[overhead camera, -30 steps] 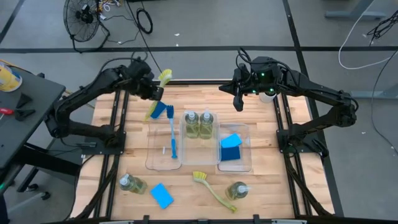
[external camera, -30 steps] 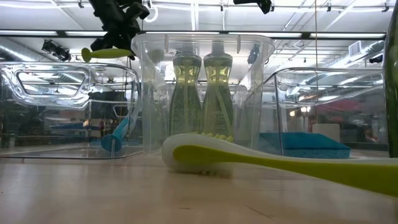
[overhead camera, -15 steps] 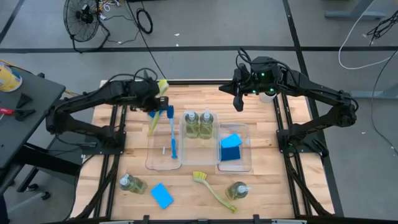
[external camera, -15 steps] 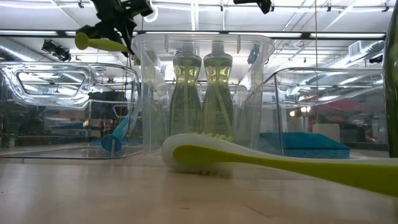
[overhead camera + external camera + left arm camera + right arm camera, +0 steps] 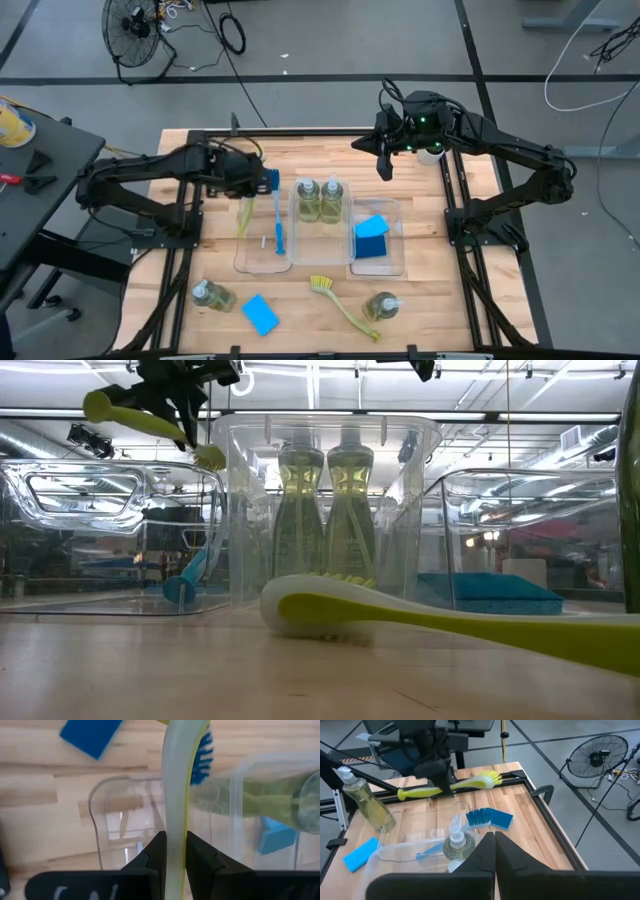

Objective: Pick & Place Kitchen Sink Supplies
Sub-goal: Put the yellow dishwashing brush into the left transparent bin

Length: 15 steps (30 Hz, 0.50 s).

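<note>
Grey shop floor, a standing fan and loose cables surround the wooden counter, which carries three clear trays side by side.

My left end effector is clamped on the yellow-green dish brush about mid-handle and holds it in the air above the far end of the left tray, where the blue dish brush already lies. My right end effector hangs with its fingers pressed together, empty, over the far right of the counter.

Handling notes:
- I judge the brush light and rigid: a moulded plastic handle, smooth and probably slippery, with soft bristles that give under load.
- The grip point belongs on the handle, near its balance point; a grip near either end would let it pivot between the fingers.
- The long handle needs lining up with the tray's long axis before lowering.

Change against the earlier frames: my left arm has swung in from the far left corner toward the tray. The brush, first level in the low view, now tilts bristle end down toward the tray rim. The right arm has not moved.
</note>
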{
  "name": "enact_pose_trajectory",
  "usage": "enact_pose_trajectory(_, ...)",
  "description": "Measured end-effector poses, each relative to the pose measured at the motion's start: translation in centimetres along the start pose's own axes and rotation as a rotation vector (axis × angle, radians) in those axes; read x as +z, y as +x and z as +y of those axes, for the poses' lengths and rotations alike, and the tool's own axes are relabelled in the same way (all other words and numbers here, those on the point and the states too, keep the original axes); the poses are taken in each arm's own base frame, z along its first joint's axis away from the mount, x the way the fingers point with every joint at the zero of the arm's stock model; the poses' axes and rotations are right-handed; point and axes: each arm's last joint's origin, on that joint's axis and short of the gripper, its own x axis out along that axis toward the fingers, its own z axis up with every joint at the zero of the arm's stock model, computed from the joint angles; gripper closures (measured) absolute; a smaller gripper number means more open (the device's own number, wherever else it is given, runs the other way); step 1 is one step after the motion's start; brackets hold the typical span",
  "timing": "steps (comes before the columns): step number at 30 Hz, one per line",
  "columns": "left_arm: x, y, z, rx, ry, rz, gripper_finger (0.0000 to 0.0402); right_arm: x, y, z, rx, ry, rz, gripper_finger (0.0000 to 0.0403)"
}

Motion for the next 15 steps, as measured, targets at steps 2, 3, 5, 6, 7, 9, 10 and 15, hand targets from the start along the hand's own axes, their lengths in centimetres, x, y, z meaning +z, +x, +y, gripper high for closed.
enact_pose_trajectory(2, -0.4, 0.4, -0.3, 0.017, 0.003, 0.009, 0.0348, 0.0, 0.0, 0.0, 0.0, 0.0, 0.0, 0.0403)
enact_pose_trajectory(3, -0.7, 0.7, -0.5, 0.027, 0.0, 0.012, 0.0348, 0.0, 0.0, 0.0, 0.0, 0.0, 0.0, 0.0403)
enact_pose_trajectory(5, -1.1, 1.3, -0.8, 0.053, 0.013, 0.019, 0.0345, 0.0, 0.0, 0.0, 0.0, -0.002, 0.002, 0.0403)
enact_pose_trajectory(6, -1.2, 1.6, -0.9, 0.065, 0.018, 0.02, 0.0344, 0.0, 0.0, 0.0, 0.0, -0.007, 0.002, 0.0403)
enact_pose_trajectory(7, -1.3, 2.0, -1.1, 0.078, 0.014, 0.02, 0.0343, 0.0, 0.0, 0.0, 0.0, -0.014, 0.002, 0.0403)
enact_pose_trajectory(9, -1.4, 2.8, -1.5, 0.105, 0.006, 0.016, 0.0343, 0.0, 0.0, 0.0, -0.001, -0.027, 0.002, 0.0403)
enact_pose_trajectory(10, -1.5, 3.2, -1.7, 0.114, 0.0, 0.016, 0.0343, 0.0, 0.0, 0.0, 0.0, -0.029, 0.0, 0.0403)
enact_pose_trajectory(15, -1.8, 4.9, -2.2, 0.186, -0.034, 0.016, 0.0346, 0.0, 0.0, 0.0, 0.0, -0.029, -0.001, 0.0403)
